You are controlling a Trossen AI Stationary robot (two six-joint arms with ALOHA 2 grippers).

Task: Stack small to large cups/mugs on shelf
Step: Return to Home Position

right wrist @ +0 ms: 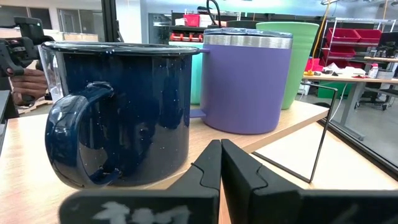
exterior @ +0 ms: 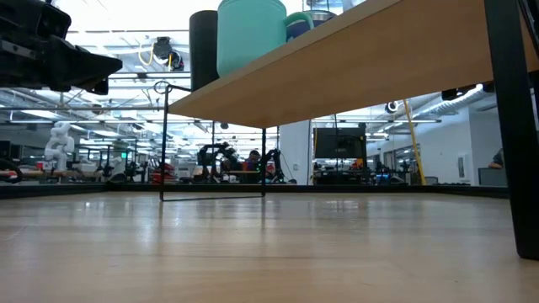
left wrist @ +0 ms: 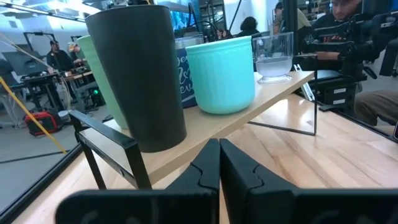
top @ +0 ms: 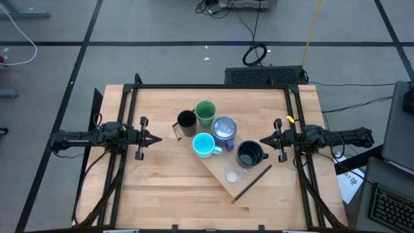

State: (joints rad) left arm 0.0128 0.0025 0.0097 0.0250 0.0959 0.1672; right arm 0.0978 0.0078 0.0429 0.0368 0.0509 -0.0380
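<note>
Your left gripper (top: 157,138) is closed on nothing. Its fingertips are pressed together, and it is held clear of the table (top: 162,194) on the left side, pointing at the shelf (top: 249,176). Your right gripper (top: 262,140) mirrors it on the right side, also closed and empty, with its tips aimed at the shelf.

Nearest the left gripper stands the black cup (top: 187,122), upright at the far-left end of the shelf, with the green cup (top: 206,112) just beside it on the far side. The cyan handled mug (top: 204,145) stands on the near edge, close to the black cup. The purple tumbler (top: 224,128) stands between the green cup and the navy handled mug (top: 249,155), which is the vessel nearest the right gripper. The right wrist view shows its handle turned toward that gripper.

The clear glass cup (top: 231,175) stands near the shelf's near-right end, by the dark bracket (top: 252,183). It is faint from above, but the left wrist view appears to confirm that it is upright.

The shelf lies diagonally across the middle of the table, and all six vessels are on it.
</note>
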